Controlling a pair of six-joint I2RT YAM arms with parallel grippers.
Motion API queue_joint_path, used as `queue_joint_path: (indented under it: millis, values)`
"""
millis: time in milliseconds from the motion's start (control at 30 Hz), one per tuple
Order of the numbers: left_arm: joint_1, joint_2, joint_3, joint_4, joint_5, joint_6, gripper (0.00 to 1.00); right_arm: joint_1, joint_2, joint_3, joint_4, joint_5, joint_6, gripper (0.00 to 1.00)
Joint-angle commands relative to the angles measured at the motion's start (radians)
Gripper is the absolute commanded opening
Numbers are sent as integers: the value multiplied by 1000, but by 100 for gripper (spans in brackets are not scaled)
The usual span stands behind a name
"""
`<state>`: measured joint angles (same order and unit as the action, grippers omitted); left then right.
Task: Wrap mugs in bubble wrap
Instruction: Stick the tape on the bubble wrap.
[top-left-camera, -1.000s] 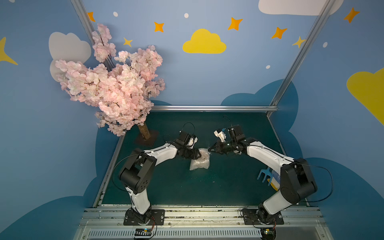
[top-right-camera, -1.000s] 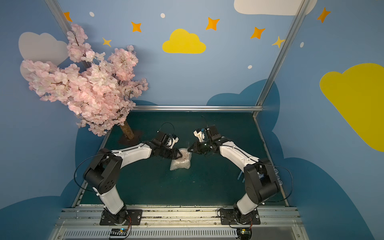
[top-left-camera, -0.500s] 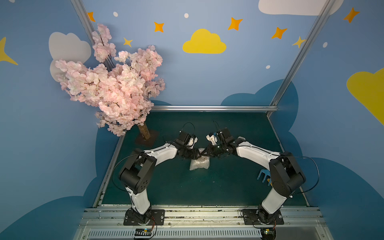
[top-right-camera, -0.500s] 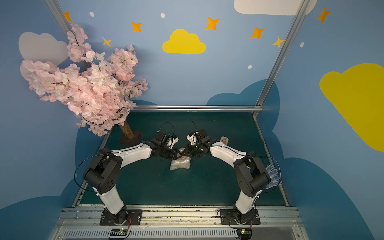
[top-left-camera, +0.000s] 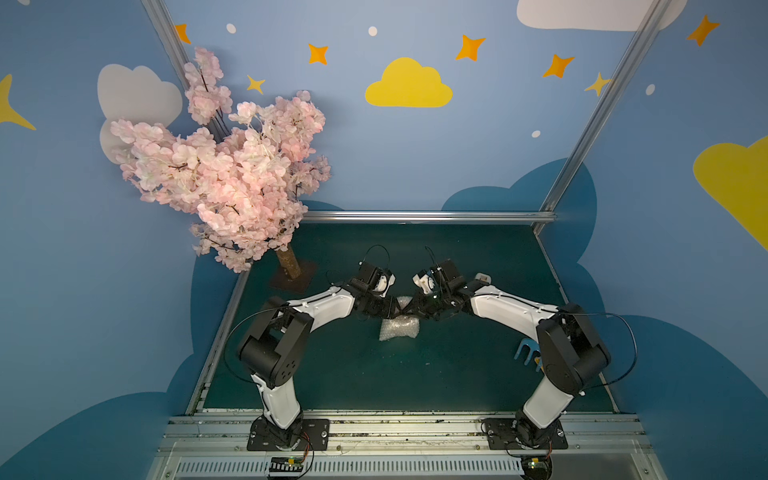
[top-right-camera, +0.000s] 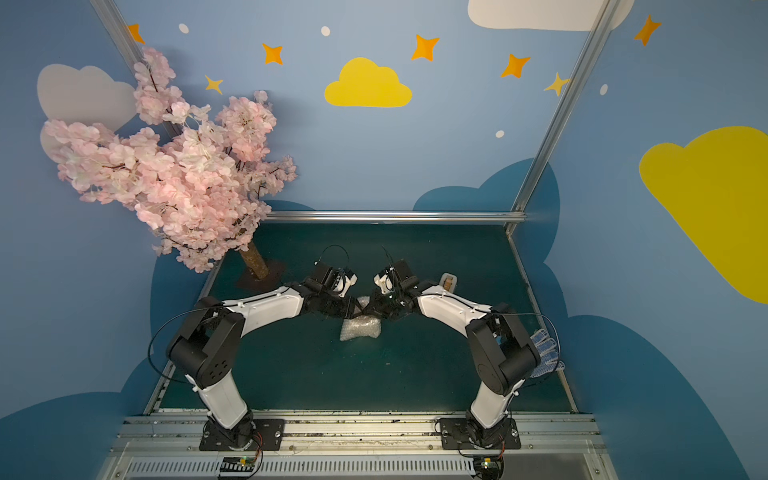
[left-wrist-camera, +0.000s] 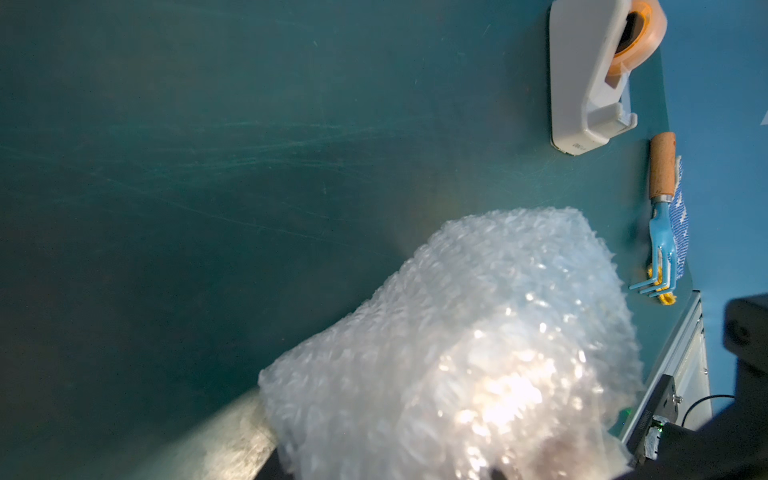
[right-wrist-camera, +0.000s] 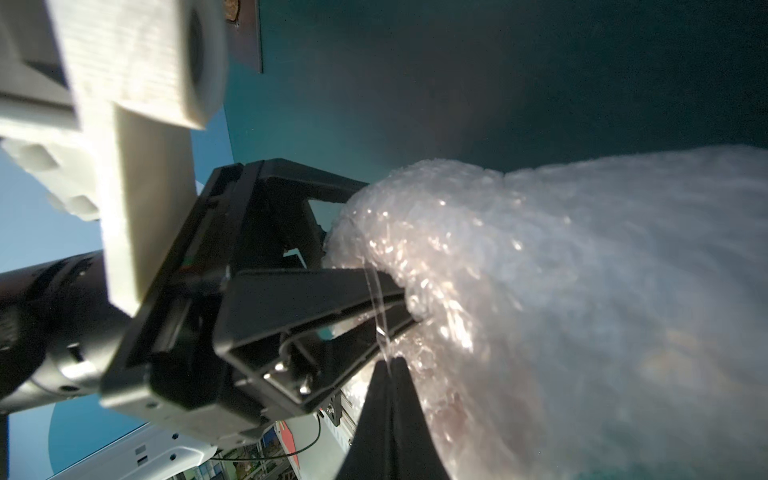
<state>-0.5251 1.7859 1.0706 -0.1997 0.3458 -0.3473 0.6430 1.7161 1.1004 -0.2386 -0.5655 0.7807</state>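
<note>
Treat the centre of the mat (top-left-camera: 374, 374) as blocked. The left gripper (top-left-camera: 392, 309) and right gripper (top-left-camera: 411, 308) meet tip to tip over the bubble wrap bundle (top-left-camera: 399, 328). The left one is clamped on the bundle, and a thin clear strip (right-wrist-camera: 380, 299) runs into the right one's closed tips.

You have open mat in front of the bundle, toward the arm bases, and behind the wrists up to the rear rail (top-left-camera: 415, 216). Along the right edge, avoid the tape dispenser (top-right-camera: 448, 281), the rake (top-left-camera: 524, 349) and the glove (top-right-camera: 544, 347). The tree (top-left-camera: 289, 262) occupies the far left corner.
</note>
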Motion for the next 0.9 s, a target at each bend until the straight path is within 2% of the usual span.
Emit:
queue_joint_path:
  millis: [0,300,467,867]
  values:
    - [-9,0,-17,-48,-3,14,49,7,-9,0,-41,23,0,0]
    - [-9,3,-8,-55,-9,15,49,18,15,28,-145,82,-36,0]
    - [-7,4,-5,-64,-21,16,49,35,52,70,-241,155,-77,0]
    - [-5,15,5,-72,-31,8,49,141,59,107,-353,463,-268,0]
